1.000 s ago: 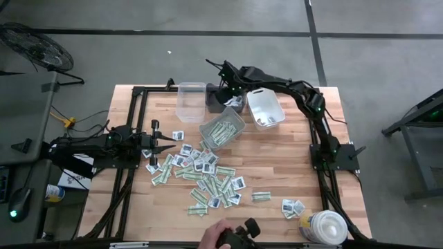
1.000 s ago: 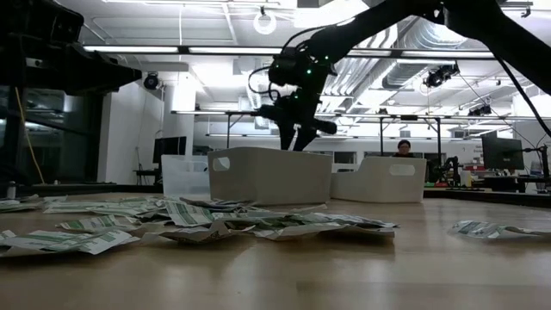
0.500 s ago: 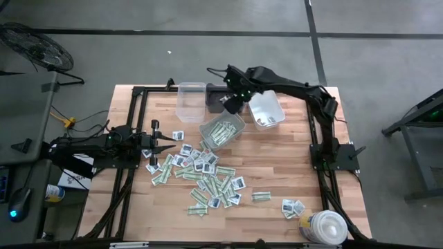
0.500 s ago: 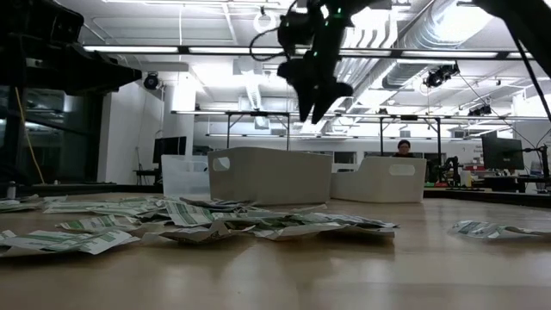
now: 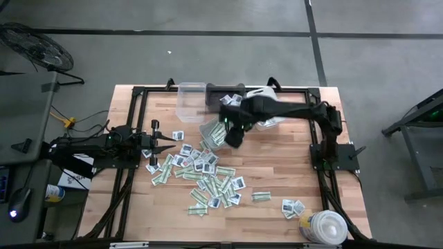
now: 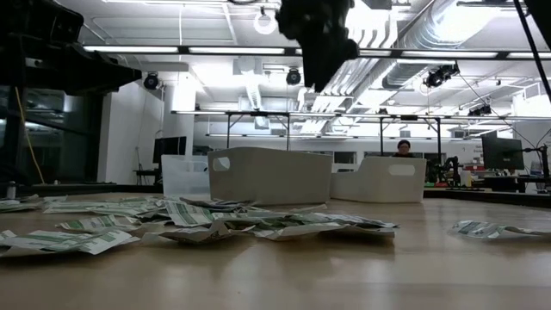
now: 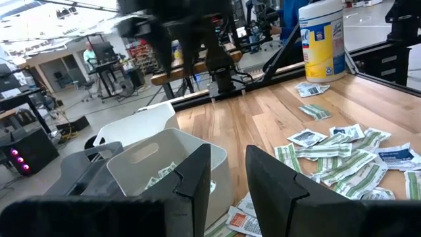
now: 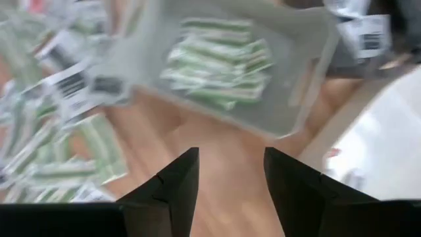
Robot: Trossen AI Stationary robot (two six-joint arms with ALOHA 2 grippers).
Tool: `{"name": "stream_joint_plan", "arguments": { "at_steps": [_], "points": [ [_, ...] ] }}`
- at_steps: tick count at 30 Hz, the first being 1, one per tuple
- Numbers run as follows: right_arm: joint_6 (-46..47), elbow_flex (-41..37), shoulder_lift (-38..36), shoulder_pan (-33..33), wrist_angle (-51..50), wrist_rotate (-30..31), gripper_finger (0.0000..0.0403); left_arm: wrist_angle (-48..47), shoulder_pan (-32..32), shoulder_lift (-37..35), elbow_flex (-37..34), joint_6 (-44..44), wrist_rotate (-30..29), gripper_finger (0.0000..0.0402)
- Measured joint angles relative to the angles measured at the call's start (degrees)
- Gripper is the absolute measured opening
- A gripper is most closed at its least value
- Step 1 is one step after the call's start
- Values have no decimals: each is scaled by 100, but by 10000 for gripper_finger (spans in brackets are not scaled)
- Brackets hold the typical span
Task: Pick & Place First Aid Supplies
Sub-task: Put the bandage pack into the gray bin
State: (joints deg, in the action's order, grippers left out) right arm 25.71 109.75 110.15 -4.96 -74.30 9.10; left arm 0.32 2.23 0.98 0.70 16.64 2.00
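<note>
1. High view: the right gripper [image 5: 232, 136] hangs at the centre of the frame, over the lower edge of a grey translucent plastic bin [image 5: 216, 128] that holds narrow green-and-white strip packets [image 8: 220, 62].
2. Its own wrist view shows the two dark fingers [image 8: 176, 181] standing apart with only bare wood between them, so it carries nothing.
3. The loose first aid supplies, a heap of small flat green-and-white and white printed packets [image 5: 204, 173], lie on the pale wooden slatted table [image 5: 291, 166] just below and left of that gripper; a few more packets [image 5: 293, 206] lie at lower right, near a round white tub [image 5: 325, 227].
4. A clear plastic bin [image 5: 190, 100], a dark bin [image 5: 214, 93] and a white plastic bin [image 5: 266, 117] stand along the upper middle of the frame.
5. The left gripper [image 5: 169, 146] waits at the left edge of the heap; in its wrist view its fingers [image 7: 197, 174] show a narrow gap with nothing in it, though from above I cannot tell how wide.
6. Judgement: the right arm looks to be between a drop and the next pick. That pick calls for lowering onto one packet at the heap's near edge and closing on it alone.
7. Most of the sorting seems left to do.
</note>
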Motion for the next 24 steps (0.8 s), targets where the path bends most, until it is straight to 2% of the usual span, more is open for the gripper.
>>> {"name": "stream_joint_plan", "arguments": {
  "at_steps": [6, 15, 19, 24],
  "points": [
    [413, 0, 0, 807, 46, 16, 160, 0, -1, 1, 1, 0, 0, 96],
    [1555, 0, 55, 1860, -3, 197, 162, 0, -1, -1, 1, 0, -2, 96],
    [2537, 0, 178, 2236, -136, 192, 163, 0, 0, 1, -1, 0, -2, 96],
    [4323, 0, 471, 2597, -485, -42, 162, 1, 0, 0, -1, 0, -4, 96]
  ]
}}
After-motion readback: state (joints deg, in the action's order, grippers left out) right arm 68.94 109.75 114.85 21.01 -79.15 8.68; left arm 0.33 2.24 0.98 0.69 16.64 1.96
